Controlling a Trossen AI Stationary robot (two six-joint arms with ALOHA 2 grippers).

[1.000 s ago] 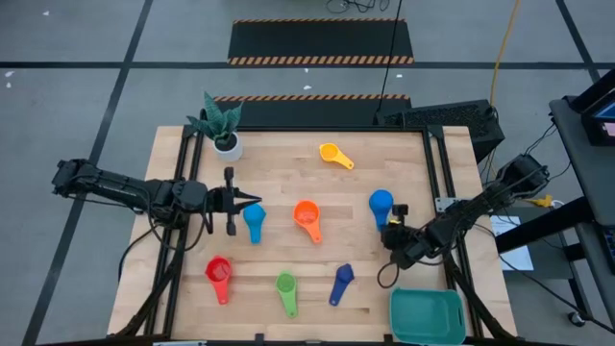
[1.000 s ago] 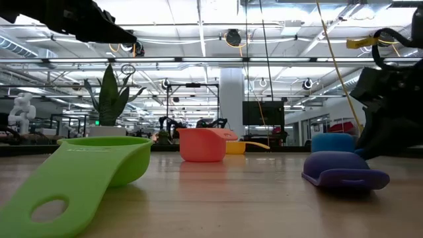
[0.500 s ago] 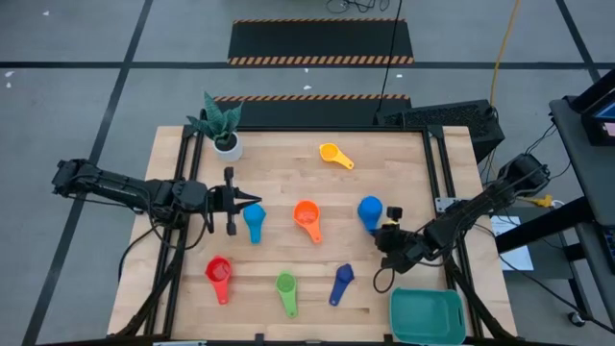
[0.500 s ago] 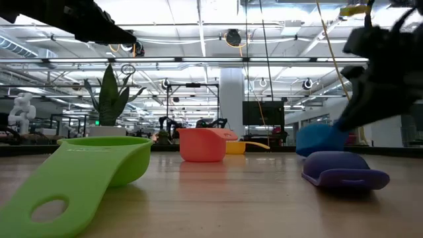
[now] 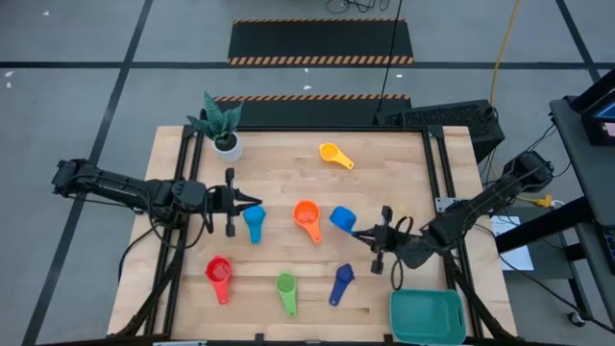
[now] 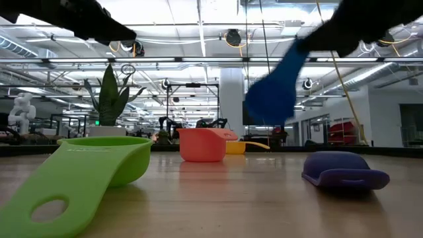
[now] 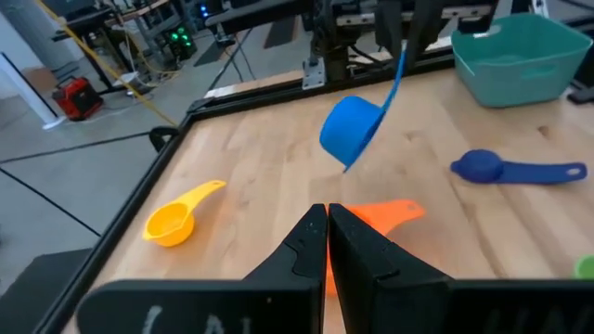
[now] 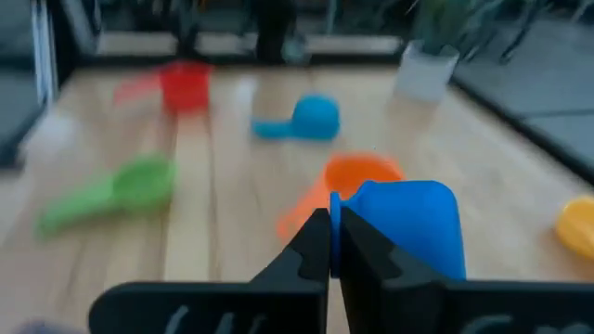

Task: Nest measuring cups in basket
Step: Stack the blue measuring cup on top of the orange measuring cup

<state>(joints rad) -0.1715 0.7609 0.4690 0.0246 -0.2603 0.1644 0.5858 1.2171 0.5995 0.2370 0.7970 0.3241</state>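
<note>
The right gripper (image 5: 376,237) is pinching its two dark fingers shut on the thin handle of a light blue plastic measuring cup (image 5: 343,218), holding it clear above the wooden table (image 5: 404,163). In the left wrist view this cup (image 7: 354,128) is hanging bowl-down, its handle running up into the jaws, so its long axis is tilting between upright and level. The teal-green rectangular plastic basket (image 5: 427,314) is sitting at the table's near right corner, behind and beside this gripper and nearer the right arm's base. The carry, I judge, is calling for a swing back toward it. The left gripper (image 5: 252,203) is hovering closed and empty beside the second light blue cup (image 5: 255,222).
</note>
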